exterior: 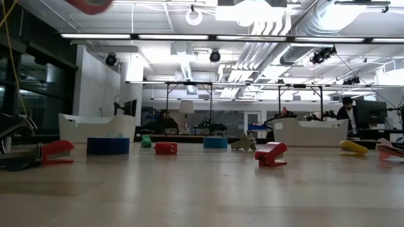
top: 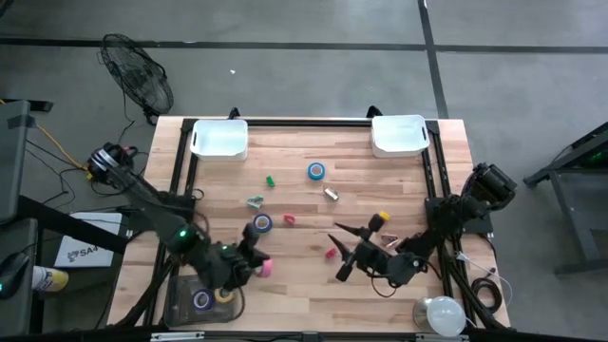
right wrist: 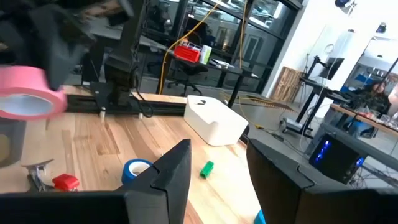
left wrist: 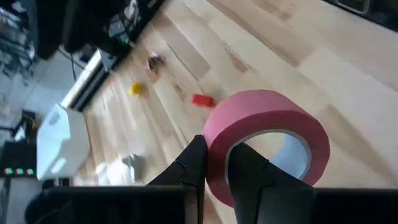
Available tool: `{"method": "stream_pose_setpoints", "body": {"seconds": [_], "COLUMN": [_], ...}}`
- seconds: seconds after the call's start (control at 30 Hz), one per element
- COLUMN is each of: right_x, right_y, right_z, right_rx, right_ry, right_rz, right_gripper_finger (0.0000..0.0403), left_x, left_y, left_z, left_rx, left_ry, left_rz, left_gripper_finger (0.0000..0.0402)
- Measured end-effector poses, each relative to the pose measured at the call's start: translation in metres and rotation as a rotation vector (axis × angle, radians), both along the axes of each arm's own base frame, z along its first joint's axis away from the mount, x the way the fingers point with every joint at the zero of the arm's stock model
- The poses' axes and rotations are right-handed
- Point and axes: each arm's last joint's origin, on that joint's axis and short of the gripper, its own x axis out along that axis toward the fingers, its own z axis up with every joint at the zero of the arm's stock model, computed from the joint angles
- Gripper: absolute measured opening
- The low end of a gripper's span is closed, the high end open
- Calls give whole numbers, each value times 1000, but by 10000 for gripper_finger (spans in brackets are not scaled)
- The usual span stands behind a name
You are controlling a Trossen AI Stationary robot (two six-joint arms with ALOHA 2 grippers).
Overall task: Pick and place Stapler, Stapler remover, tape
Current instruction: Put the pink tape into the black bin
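My left gripper (top: pixel 258 263) hovers over the table's near left part, shut on a pink tape roll (left wrist: pixel 267 143), which also shows in the right wrist view (right wrist: pixel 28 93). Two blue tape rolls lie flat on the table, one mid-table (top: pixel 262 224) and one farther back (top: pixel 315 171). Another blue roll (top: pixel 201 300) lies in a grey tray (top: pixel 180 306) at the near left corner. My right gripper (top: pixel 339 252) is open, high over the table right of centre, with a small red stapler (top: pixel 331 253) below its fingertips. A silvery stapler remover (top: pixel 255 201) lies left of centre. My left gripper pinches the pink tape roll by its wall (left wrist: pixel 214 171), one finger (left wrist: pixel 249 171) inside the centre hole and the other (left wrist: pixel 193 165) outside. The roll is lifted clear of the table and tilted.
Two white bins stand at the far edge, left (top: pixel 219 139) and right (top: pixel 399 135). Small red (top: pixel 289 218), green (top: pixel 270 180) and yellow (top: pixel 382 218) pieces and a silvery piece (top: pixel 331 194) lie scattered mid-table. A floor fan (top: pixel 138 71) stands beyond the far left corner.
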Motion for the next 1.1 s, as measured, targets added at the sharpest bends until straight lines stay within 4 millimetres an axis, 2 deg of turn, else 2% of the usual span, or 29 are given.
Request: {"method": "stream_pose_setpoints", "body": {"seconds": [0.27,0.53,0.73,1.1], "right_x": [6,15,22,26], "right_y": [-9,-20,-29,-37], "right_z": [-5,-8,-12,-20], "right_rx": [5,12,29,50], "right_ry": [21,38,63,119], "right_rz": [-27,26,52,96], "right_gripper_finger": [147,141,140,140], "left_x": [-46,-80,-85,-92], "left_y": [-29,-48,-58,-57], "left_z": [-11,-20,-34,-65], "left_rx": [-120,-207,-305,-480], "left_ry": [97,62,128,419], "left_rz": [77,191,265,631], "left_gripper_finger": [35,35,35,35]}}
